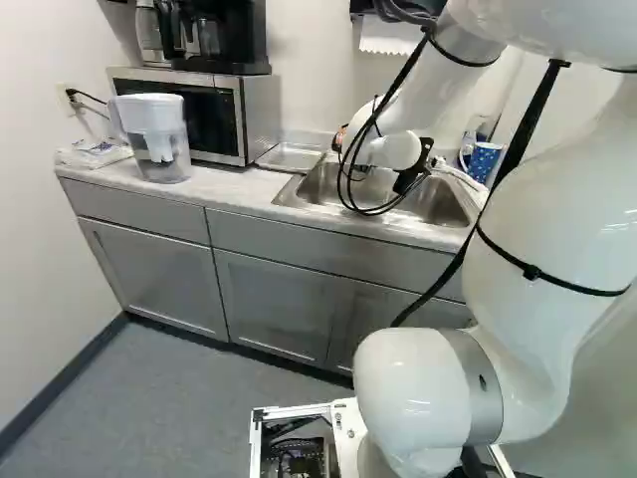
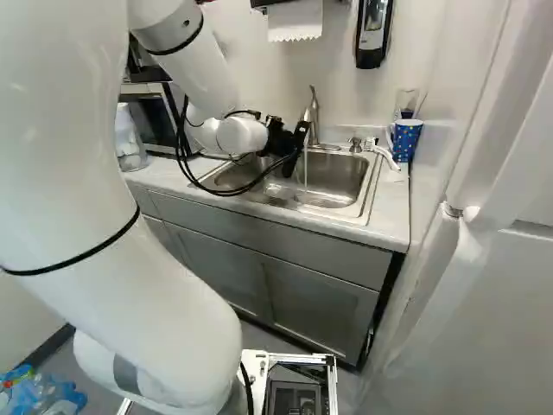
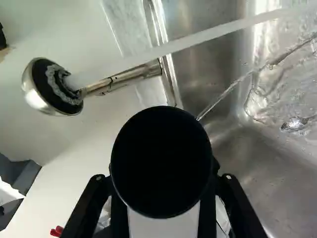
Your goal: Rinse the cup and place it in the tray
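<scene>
My gripper [image 2: 292, 149] is over the sink [image 2: 370, 194], beside the faucet [image 2: 313, 117]; in the left base view it shows only partly. Its fingers, seen in the wrist view, flank the black cup [image 3: 161, 153], with the gripper [image 3: 161, 198] shut on it. The cup's round dark face hides the fingertips; whether that is mouth or base I cannot tell. A pale water stream [image 3: 218, 30] falls from the faucet head past the cup. A thinner trickle [image 3: 225, 93] runs from the cup's edge towards the basin. The metal tray [image 1: 289, 157] lies left of the sink.
A microwave [image 1: 214, 112] and a water pitcher [image 1: 157, 139] stand on the counter [image 1: 229, 191], beyond the tray. Right of the sink are a blue patterned cup [image 2: 405, 140] and a white-handled brush [image 2: 386, 156]. A paper towel holder and a soap dispenser [image 2: 373, 33] hang above.
</scene>
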`<state>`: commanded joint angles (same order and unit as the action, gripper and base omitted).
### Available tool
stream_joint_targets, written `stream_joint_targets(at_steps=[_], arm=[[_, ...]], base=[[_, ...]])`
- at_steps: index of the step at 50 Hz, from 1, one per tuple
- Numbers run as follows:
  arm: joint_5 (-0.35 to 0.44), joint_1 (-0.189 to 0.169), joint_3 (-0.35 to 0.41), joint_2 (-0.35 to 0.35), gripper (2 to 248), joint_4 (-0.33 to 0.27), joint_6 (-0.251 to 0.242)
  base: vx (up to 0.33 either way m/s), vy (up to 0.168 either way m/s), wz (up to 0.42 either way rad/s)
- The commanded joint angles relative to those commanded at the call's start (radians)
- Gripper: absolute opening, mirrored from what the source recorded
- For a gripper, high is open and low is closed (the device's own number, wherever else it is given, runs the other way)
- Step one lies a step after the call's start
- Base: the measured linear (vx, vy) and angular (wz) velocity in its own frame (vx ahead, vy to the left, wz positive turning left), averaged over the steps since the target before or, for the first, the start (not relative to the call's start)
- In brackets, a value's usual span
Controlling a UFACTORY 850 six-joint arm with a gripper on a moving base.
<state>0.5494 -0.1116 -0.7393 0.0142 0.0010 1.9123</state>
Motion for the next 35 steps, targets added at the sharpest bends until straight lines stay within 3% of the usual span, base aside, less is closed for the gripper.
stream_joint_targets(at_steps=[9,35], arm=[[0.000,0.000,0.000,0.000,125,0.000,-0.041],[0.000,0.000,0.000,0.000,125,0.000,-0.305]], base=[[0.000,0.000,0.000],[0.000,0.000,0.000]])
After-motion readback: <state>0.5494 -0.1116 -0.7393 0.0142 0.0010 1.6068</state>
